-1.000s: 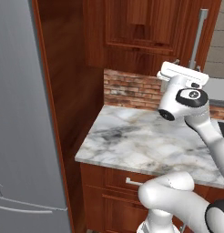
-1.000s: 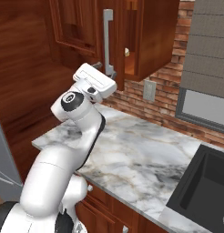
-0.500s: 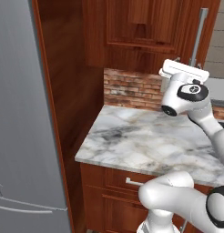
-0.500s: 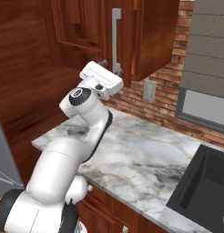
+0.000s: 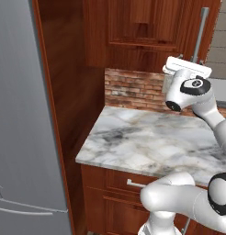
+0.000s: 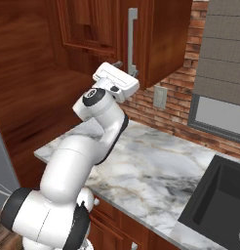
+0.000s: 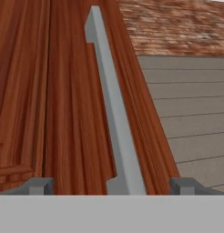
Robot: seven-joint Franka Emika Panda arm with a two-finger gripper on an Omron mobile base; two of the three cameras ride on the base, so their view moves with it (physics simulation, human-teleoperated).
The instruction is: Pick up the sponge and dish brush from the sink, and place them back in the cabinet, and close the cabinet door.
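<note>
The cabinet door [image 7: 63, 113] is a reddish-brown panel with a long silver bar handle [image 7: 111, 104]. My gripper [image 7: 111, 186] is open right at it, with the lower end of the handle between the two dark fingertips [image 7: 38, 185]. In the right base view the gripper [image 6: 126, 69] is raised against the handle [image 6: 132, 36], and the door lies nearly flush with the cabinet [image 6: 166, 39]. From the left base view the hand [image 5: 187, 68] sits just below the handle [image 5: 200, 34]. A corner of the black sink [image 6: 219, 195] shows at the lower right. The sponge and dish brush are out of view.
A marble counter [image 5: 147, 142] runs under the wall cabinets, backed by a brick wall [image 5: 133, 89]. A grey fridge [image 5: 18, 114] stands at the left behind a tall wooden panel. Lower drawers [image 5: 115, 183] with silver handles sit below the counter.
The cabinet door has swung toward shut, and the gap that showed the inside has narrowed to almost nothing. My hand has followed the handle. The gripper stays open.
</note>
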